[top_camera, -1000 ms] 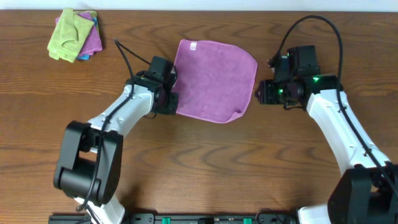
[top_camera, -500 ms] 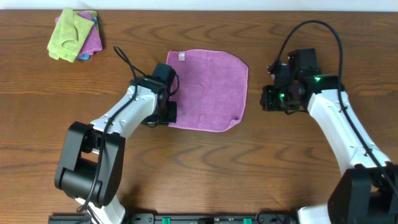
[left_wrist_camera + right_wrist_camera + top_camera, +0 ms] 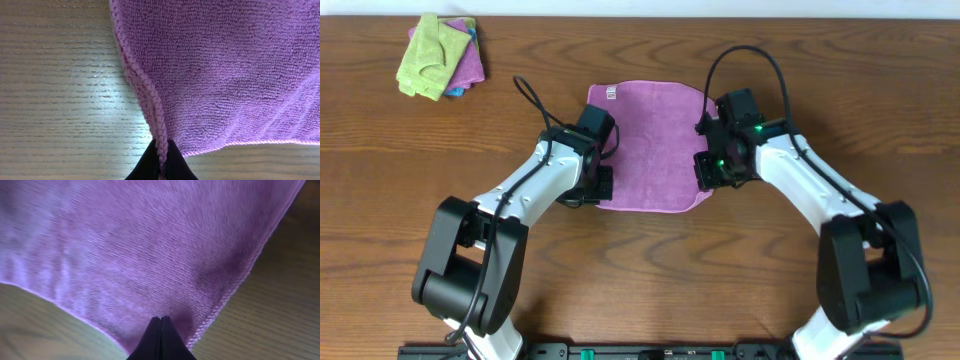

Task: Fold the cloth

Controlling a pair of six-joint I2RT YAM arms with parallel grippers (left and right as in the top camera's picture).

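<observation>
Brown wood-grain table (image 3: 840,70) fills the overhead view, with the purple cloth (image 3: 655,145) lying flat at its middle, between the two arms. It is roughly square with no clear long axis, its edges close to parallel with the table's. Its white tag (image 3: 612,93) sits on the far edge near the left corner. The left gripper (image 3: 603,186) has its jaws clamped on the hem at the near-left corner. The right gripper (image 3: 708,172) has its jaws pressed together, empty just above the cloth near the near-right corner. A pile of small cloths (image 3: 440,55), lime green on top, lies at the far left.
</observation>
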